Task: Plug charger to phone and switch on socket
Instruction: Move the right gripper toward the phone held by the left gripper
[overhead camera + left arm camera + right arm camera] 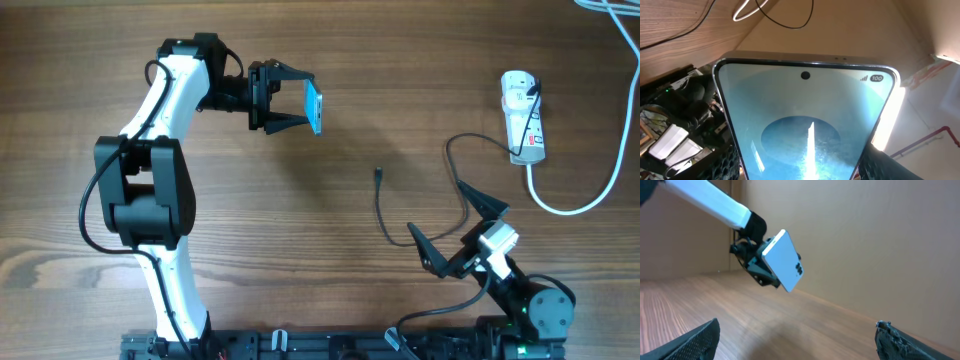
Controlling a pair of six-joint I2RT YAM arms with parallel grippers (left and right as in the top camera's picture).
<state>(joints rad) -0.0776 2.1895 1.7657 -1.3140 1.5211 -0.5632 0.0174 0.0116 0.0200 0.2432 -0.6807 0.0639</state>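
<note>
Since the charging port needs to stay reachable, the left gripper pinches the phone by its long edges and holds it above the table. The charger lies loose between the phone and the socket. Further from the phone, the right gripper sits with its jaws spread wide and empty, probably lining up on the cable.

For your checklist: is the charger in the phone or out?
Out: the charger tip lies on the table, apart from the phone held aloft.
</note>
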